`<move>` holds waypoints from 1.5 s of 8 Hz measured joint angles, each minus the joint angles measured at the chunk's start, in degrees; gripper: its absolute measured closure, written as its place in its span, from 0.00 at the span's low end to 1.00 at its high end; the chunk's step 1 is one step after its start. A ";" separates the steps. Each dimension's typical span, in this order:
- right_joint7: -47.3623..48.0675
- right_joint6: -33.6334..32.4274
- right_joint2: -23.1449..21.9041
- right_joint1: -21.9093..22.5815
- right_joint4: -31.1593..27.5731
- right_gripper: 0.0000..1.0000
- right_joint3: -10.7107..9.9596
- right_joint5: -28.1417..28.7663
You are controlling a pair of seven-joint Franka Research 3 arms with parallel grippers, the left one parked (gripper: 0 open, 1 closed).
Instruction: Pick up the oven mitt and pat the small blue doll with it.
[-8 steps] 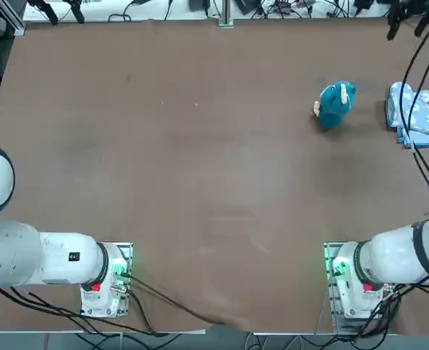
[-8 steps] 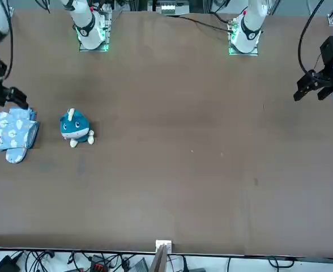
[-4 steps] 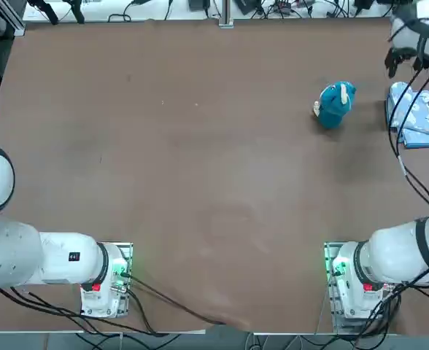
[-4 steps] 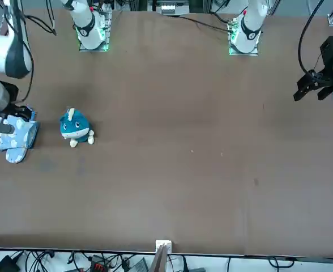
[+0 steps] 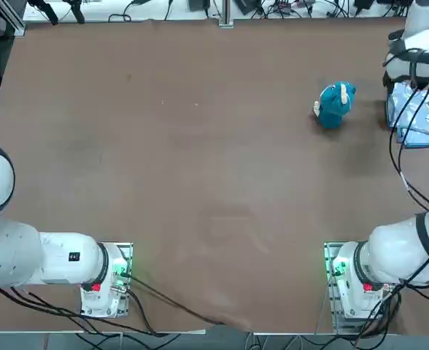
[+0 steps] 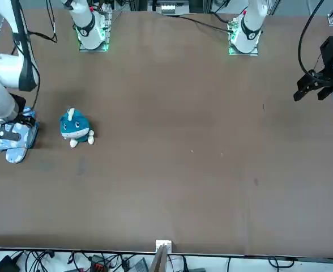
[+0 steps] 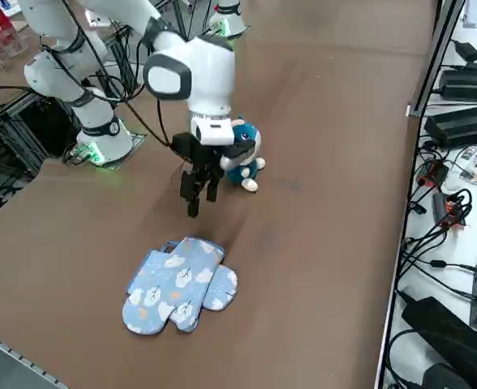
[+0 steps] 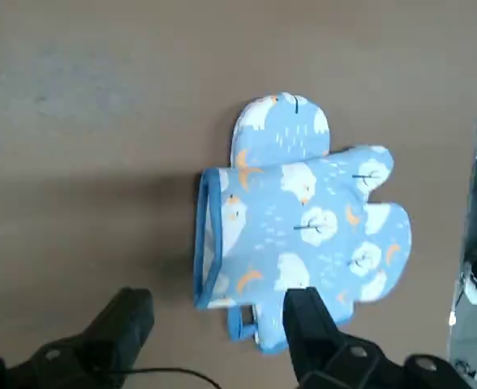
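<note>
Jaws of my right gripper [image 8: 220, 301] stand apart, with nothing between them. Over the last second the arm has swung in from the far right edge of the surface [image 7: 320, 267], and in the top view its wrist now covers the far end of the blue patterned oven mitt [image 8: 303, 219]. Neither the mitt nor the small blue plush doll [image 5: 334, 106] has shifted, so I read this as lining up for the pick, with the patting still ahead.

The mitt lies flat near the surface's right side, with the doll apart from it to my robot's left. In the wrist view, the mitt's dark-blue cuff trim [image 8: 205, 235] and small hanging loop [image 8: 237, 324] show clearly. I also see an extra lobe sticking out; I can't tell whether there are two mitts stacked.

I'd next centre over an edge or fold of fabric, then lower and close. Flat cloth could slip out of a shallow pinch, and if these are a pair, I might lift only the upper one.
</note>
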 joint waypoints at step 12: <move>25.32 5.90 10.51 -3.26 -0.34 0.27 0.13 -29.82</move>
